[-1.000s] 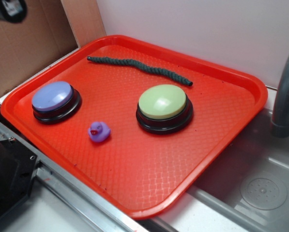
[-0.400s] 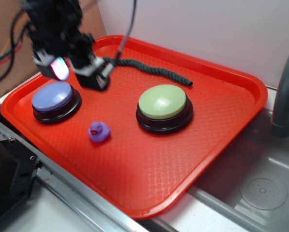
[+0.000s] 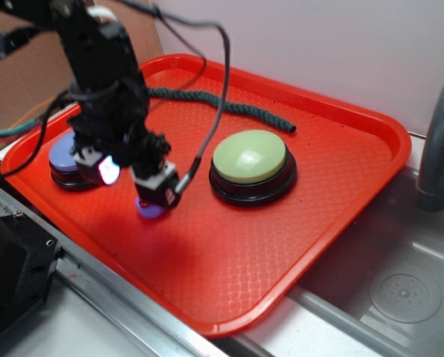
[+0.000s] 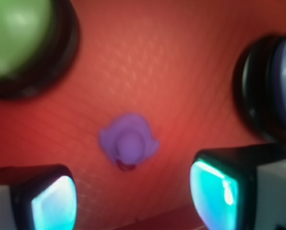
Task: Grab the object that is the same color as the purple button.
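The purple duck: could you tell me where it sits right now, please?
The duck lies on the red tray, between the purple button and the green button. In the wrist view it sits just beyond the open pincer, not yet between its fingers.

You see the arm (image 3: 106, 89) hiding most of the purple button (image 3: 60, 160) and the duck (image 3: 149, 210). At the wrist, everything blurs; both buttons run off frame.

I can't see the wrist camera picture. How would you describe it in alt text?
A tiny purple rubber duck sits on a red tray, in line with the gap between the open gripper's two glowing fingertips. A green button is at upper left and a purple button at right; the view is blurred.
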{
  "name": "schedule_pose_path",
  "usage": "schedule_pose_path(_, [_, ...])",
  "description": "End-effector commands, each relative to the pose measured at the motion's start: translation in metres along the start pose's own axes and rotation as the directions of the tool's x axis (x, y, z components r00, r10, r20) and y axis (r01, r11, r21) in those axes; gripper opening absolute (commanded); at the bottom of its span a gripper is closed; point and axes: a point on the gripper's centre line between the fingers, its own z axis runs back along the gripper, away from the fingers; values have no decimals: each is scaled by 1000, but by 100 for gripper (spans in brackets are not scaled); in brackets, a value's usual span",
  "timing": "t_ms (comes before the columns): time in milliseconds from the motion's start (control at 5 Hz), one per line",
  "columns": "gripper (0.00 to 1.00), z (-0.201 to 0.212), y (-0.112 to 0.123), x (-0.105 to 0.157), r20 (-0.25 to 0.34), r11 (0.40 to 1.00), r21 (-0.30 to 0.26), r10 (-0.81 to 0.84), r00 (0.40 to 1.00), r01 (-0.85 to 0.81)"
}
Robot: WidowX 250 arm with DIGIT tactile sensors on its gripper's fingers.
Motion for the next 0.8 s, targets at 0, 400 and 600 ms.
schedule_pose_path(0, [100,-29,-2,9,23,1000,12,7,1000,-7])
schedule_pose_path(400, [93,-37,1,19,25,999,7,41,999,-42])
schedule_pose_path(600, [0,-38,3,20,21,997,2,75,997,-75])
